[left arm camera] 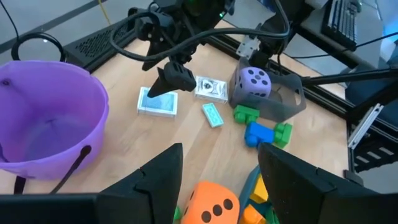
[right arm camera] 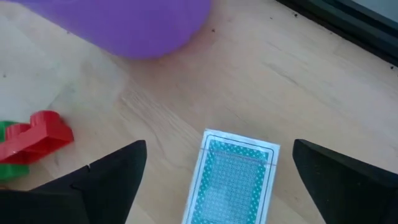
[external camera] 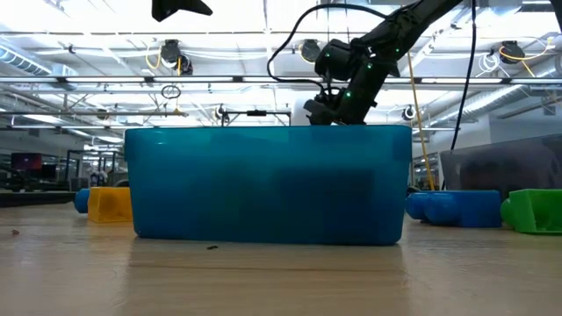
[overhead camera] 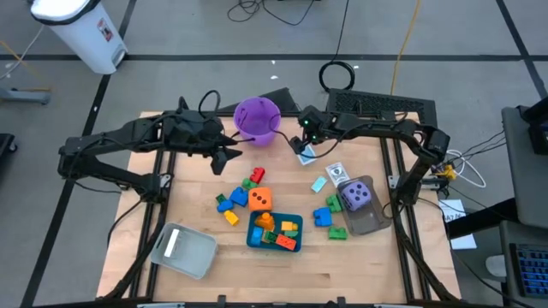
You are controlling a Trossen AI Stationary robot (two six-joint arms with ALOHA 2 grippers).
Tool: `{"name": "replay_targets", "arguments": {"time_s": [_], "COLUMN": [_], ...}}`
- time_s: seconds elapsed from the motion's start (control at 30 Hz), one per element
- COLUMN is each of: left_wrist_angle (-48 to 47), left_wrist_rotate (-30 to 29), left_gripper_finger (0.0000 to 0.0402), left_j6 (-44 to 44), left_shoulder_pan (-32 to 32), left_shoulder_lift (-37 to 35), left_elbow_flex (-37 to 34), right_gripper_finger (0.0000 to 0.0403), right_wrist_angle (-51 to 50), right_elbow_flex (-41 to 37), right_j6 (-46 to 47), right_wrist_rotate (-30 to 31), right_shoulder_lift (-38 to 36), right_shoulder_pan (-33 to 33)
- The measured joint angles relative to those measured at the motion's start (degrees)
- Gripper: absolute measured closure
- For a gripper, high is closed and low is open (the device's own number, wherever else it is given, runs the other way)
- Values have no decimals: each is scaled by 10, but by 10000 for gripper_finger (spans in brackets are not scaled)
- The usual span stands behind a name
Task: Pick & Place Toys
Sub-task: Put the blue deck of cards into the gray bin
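On pale wood grain, a flat dotted card (right arm camera: 233, 180) lies.

Both arms: matte black, slim jointed links, thicker housings at the joints. Left claw (left arm camera: 219, 180): two broad black wedge-shaped fingers (left arm camera: 155, 177) with flat faces. Right claw (right arm camera: 217, 171): same dark tapered fingers (right arm camera: 112, 171). Black cable loops along the right arm (external camera: 369, 53), upper centre of the low view; small green indicator light at its wrist.
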Motion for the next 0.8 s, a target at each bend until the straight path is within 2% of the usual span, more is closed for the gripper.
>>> {"name": "replay_targets", "arguments": {"time_s": [0.27,0.5,0.73,0.8], "left_wrist_angle": [0,0,0,0], "left_wrist_rotate": [1,1,1,1], "left_gripper_finger": [183,183,183,183], "left_j6": [-12,-13,-17,-22], "left_shoulder_pan": [0,0,0,0], "left_shoulder_lift": [0,0,0,0], "left_elbow_flex": [0,0,0,0], "right_gripper_finger": [4,6,5,6], "right_wrist_angle": [-3,38,28,20], "right_elbow_flex": [0,0,0,0], "right_j6": [26,-22,-23,-17], "right_wrist_rotate": [2,1,5,22], "right_shoulder_lift": [0,0,0,6], "right_shoulder_pan": [0,13,35,41]}}
